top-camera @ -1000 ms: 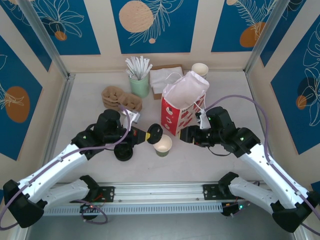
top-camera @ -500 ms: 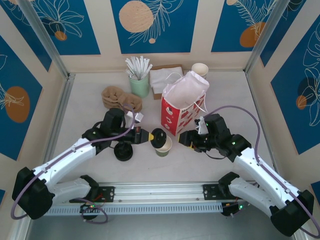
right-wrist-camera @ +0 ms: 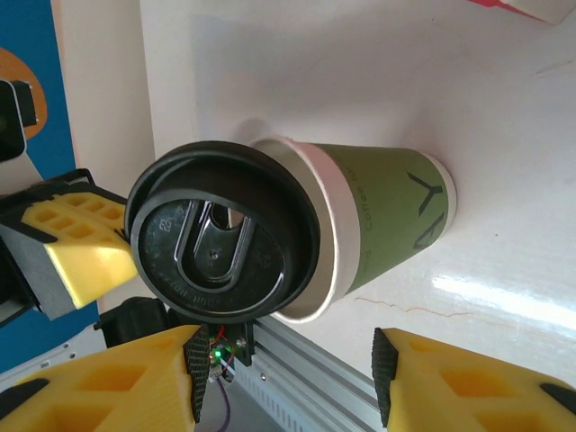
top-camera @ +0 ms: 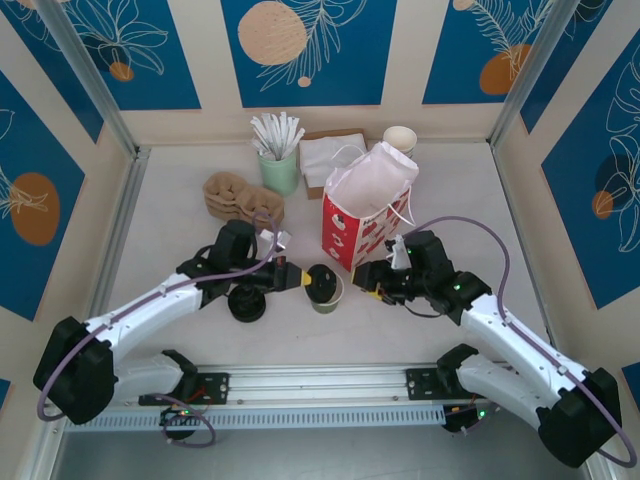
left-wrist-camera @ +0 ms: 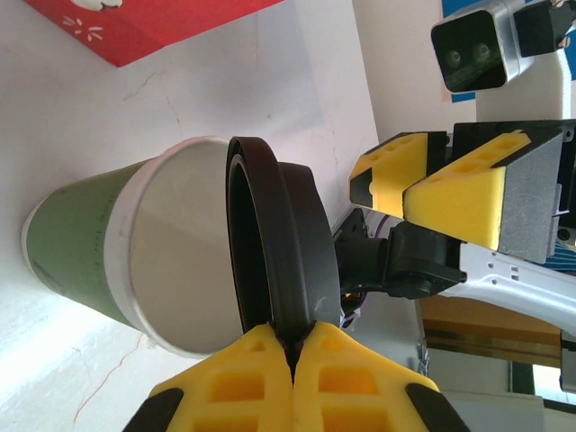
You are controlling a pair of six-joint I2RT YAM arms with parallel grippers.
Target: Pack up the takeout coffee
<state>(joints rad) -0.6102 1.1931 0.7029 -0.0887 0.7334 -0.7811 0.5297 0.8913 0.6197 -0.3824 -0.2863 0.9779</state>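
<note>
"Cups: how many are sitting on the white table (top-camera: 450, 180)?"

"One olive-green paper cup (top-camera: 333, 296) is standing near the front, just before the single red-and-white bag (top-camera: 365, 215). A white cup (top-camera: 400, 138) is standing at the back. Lids are numbering two. The left gripper (top-camera: 297, 277) is pinching one black lid (top-camera: 320, 279) tight by its rim, tilted over the cup's mouth. A loose lid (top-camera: 247, 303) is lying flat nearby."

"And the right gripper (top-camera: 364, 278)?"

"Its jaws are standing half-open, gripping nothing, just right of the cup. Blue leaf-print walls (top-camera: 300, 50) are enclosing the table."
</note>
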